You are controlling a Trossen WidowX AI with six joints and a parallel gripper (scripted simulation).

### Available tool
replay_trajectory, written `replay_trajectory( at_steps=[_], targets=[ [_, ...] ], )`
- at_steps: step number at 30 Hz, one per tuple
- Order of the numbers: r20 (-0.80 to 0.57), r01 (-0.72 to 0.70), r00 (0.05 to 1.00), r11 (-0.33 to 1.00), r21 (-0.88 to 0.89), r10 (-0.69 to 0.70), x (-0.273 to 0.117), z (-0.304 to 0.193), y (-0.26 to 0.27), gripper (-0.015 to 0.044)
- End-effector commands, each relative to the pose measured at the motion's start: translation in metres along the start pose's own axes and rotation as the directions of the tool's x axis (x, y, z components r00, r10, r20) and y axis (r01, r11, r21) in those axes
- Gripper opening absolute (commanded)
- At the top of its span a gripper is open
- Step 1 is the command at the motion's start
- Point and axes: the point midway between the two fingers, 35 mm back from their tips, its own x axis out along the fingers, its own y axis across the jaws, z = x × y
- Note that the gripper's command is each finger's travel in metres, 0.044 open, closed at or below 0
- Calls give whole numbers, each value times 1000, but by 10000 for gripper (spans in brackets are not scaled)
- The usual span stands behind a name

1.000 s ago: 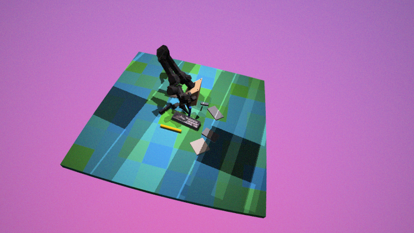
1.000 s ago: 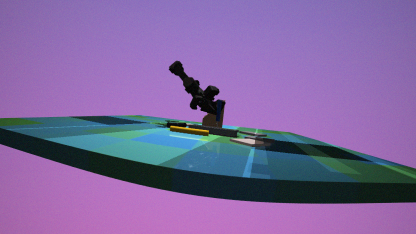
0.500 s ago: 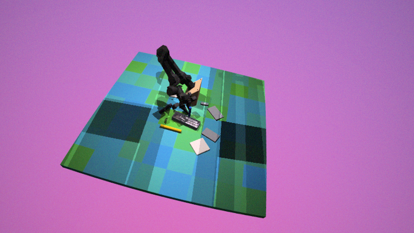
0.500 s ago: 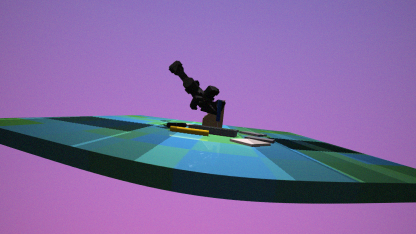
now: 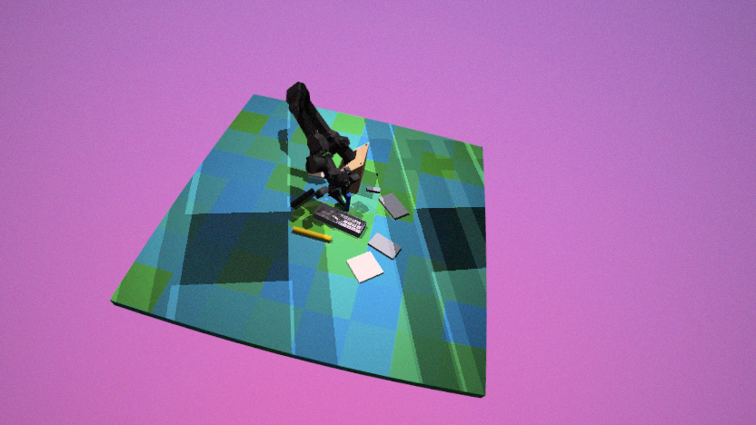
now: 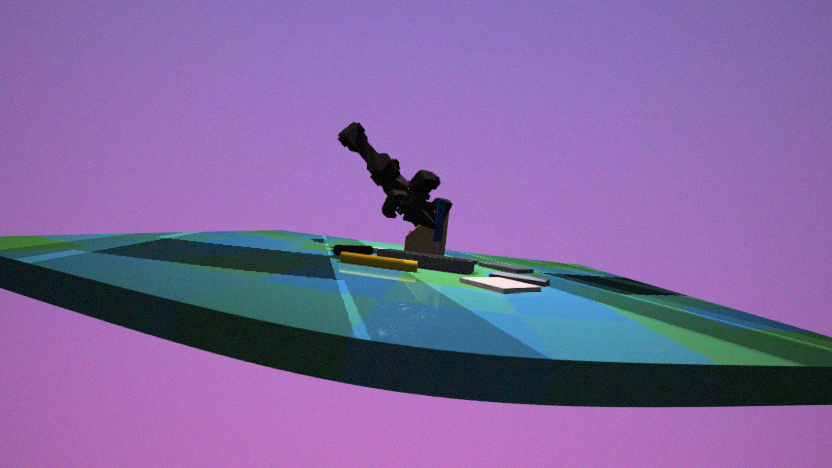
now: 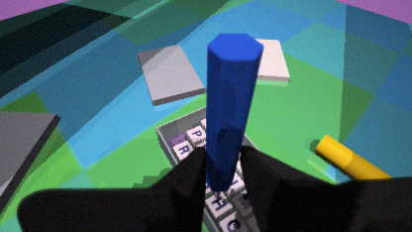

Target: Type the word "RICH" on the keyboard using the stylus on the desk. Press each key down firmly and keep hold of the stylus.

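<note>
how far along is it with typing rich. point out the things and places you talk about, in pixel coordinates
Done: the blue stylus (image 5: pixel 348 201) (image 6: pixel 440 220) (image 7: pixel 230 99) is picked up, clamped upright in the gripper (image 5: pixel 346 203) (image 7: pixel 222 154).
In hand: its lower end is over the keyboard (image 5: pixel 354 228) (image 6: pixel 427 260) (image 7: pixel 183 124), near the H key (image 7: pixel 219 202); contact is hidden.
Left: I can't tell which letters of RICH are already typed, as no typed text shows; the stylus must stay held throughout.

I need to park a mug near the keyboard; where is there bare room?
Room shows between the yellow rod and the white square. It is crowded around the keyboard's far side, under the gripper and blue stylus.
</note>
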Motion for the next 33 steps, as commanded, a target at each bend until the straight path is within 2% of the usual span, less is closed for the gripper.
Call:
replay_trajectory(
  at_steps=[1,4,7,33],
  targets=[
    [2,10,1000,1000,2,-10,-1,2,-3,0],
    [2,10,1000,1000,2,-10,-1,2,-3,0],
    [2,10,1000,1000,2,-10,-2,3,-4,79],
    [1,10,1000,1000,2,-10,0,0,-4,81]
  ],
)
